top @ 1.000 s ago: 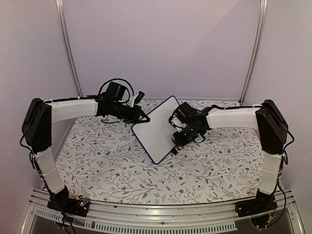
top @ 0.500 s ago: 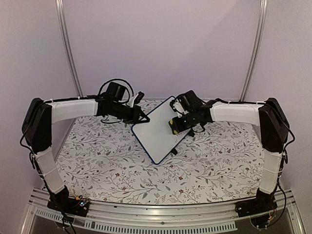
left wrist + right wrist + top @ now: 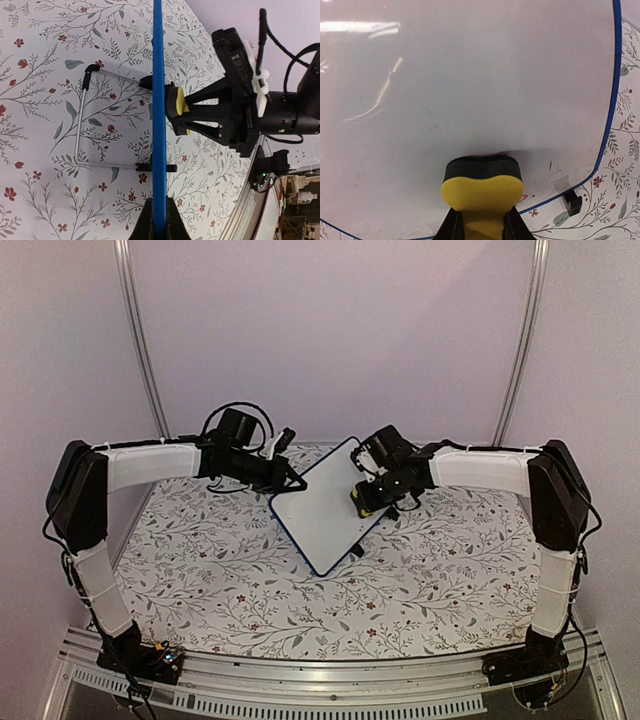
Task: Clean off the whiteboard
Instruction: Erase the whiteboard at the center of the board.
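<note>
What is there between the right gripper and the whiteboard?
A yellow eraser: the right gripper holds it, and its black face touches the whiteboard. The right wrist view shows this closely; the left wrist view shows it from the side.

The whiteboard (image 3: 470,75) is cut off by the upper and left edges of the right wrist view, and faint marks (image 3: 554,164) near its corner are too small to be read. From the left wrist only its edge is seen; the face is hidden.

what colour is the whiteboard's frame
Blue; the white rectangular board's frame shows best in the left wrist view.
</note>
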Available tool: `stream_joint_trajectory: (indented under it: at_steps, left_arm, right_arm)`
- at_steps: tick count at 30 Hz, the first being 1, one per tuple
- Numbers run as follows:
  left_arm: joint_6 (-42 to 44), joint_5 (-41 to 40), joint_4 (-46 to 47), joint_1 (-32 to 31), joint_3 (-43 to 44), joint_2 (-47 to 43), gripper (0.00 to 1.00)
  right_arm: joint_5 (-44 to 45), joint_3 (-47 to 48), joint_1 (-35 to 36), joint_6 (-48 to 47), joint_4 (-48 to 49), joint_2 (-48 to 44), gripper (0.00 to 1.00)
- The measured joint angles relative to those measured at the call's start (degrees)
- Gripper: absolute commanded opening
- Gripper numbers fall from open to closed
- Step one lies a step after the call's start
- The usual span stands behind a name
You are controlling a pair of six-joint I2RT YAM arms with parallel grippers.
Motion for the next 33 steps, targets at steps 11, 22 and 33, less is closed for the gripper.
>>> stream_joint_trajectory:
  at_steps: [11,22,33]
  left_arm:
    - [-0.2,0.2,0.1,0.1,0.0,0.1,0.00]
    - [-0.2,0.3,0.2,0.1,0.0,0.1,0.00]
    - [-0.1,0.3,0.2,0.1,0.0,0.1,0.00]
  right_arm:
    - [1.2,3.8,0.0,-0.6,5.4,1.2,0.20]
    - [0.5,-9.2,-0.2,2.3,8.3,-2.2,0.20]
    - [-1.8,-9.3,-0.6,2.8,8.6,-2.4,0.20]
